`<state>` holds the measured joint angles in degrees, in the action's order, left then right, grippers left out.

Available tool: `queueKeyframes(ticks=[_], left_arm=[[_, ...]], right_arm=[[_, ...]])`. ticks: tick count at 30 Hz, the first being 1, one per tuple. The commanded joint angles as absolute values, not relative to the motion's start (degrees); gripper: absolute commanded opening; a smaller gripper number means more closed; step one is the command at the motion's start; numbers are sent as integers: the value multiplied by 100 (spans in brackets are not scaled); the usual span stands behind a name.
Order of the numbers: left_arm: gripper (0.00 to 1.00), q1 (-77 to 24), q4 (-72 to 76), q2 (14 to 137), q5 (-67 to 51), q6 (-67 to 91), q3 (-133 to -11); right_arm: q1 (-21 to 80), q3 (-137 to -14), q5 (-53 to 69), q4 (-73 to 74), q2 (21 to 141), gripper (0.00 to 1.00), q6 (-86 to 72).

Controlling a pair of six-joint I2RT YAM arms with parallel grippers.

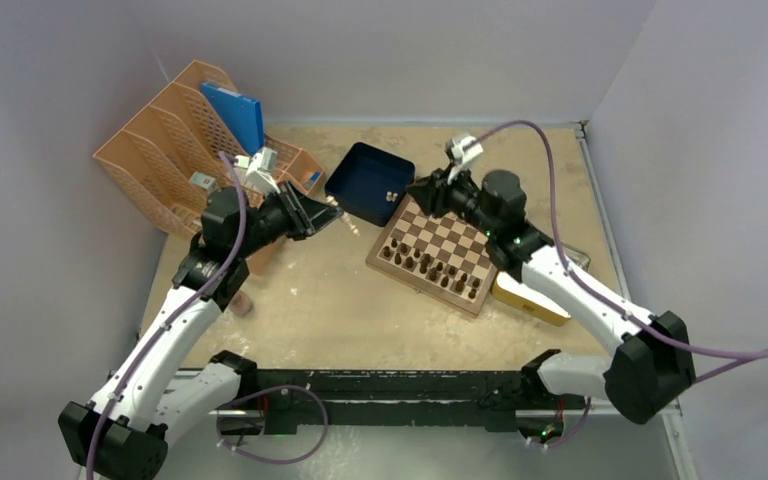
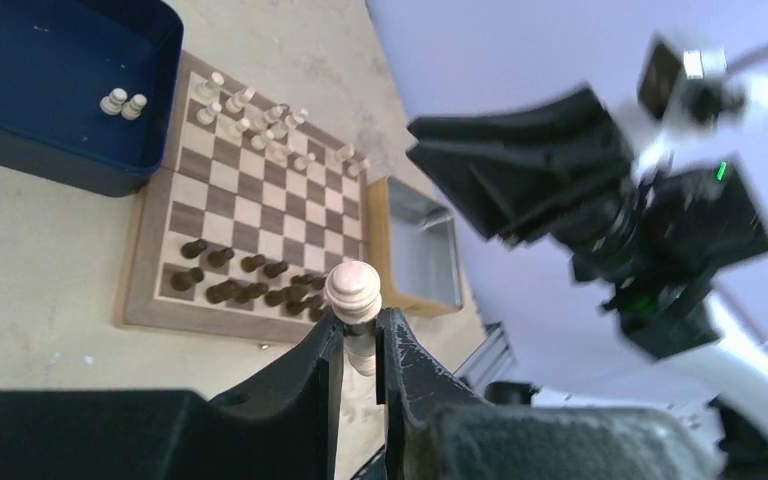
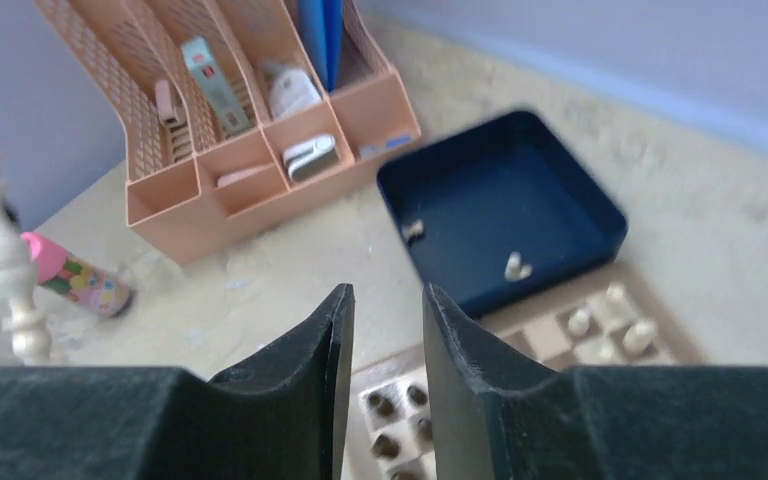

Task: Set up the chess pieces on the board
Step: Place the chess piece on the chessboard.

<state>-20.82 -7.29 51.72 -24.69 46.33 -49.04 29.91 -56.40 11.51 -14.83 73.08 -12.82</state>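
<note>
Left fingers (image 2: 332, 345) clamped on cream chess piece (image 2: 352, 285), axis across fingers; board (image 2: 260, 205) off to right. Right fingers (image 3: 335, 340) slightly apart, empty, above board's far edge.

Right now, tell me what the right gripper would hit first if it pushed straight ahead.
Can't be told. Depth is unclear around the dark blue tray, toward which the right gripper aims, so the tray or something short of it or beyond it could come first.
</note>
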Motion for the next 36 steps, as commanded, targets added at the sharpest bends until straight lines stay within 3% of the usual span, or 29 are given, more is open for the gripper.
queueKeyframes(ticks=[1, 4, 8, 18, 27, 36], left_arm=[[0, -2100, -726, 5030, -1923, 6007, -5352], [0, -2092, -1024, 5055, -1869, 6444, -5624], [0, -2092, -1451, 5112, -1878, 7071, -5899], [0, -2092, -1411, 5117, -2399, 7881, -5906], [0, -2092, -1242, 5093, -2792, 8238, -5727], [0, -2092, -1204, 5058, -2799, 8207, -5706]], right_arm=[[3279, -4463, 1568, -5070, 6502, 34, 617], [3546, -3307, 1860, -6616, 6160, 34, 1912], [3937, -2771, 2411, -7735, 6053, 34, 3143], [5116, -3006, 1749, -8151, 6599, 39, 4876], [5457, -3323, 1580, -7986, 7035, 41, 5435], [5587, -3436, 1502, -8008, 7173, 35, 5558]])
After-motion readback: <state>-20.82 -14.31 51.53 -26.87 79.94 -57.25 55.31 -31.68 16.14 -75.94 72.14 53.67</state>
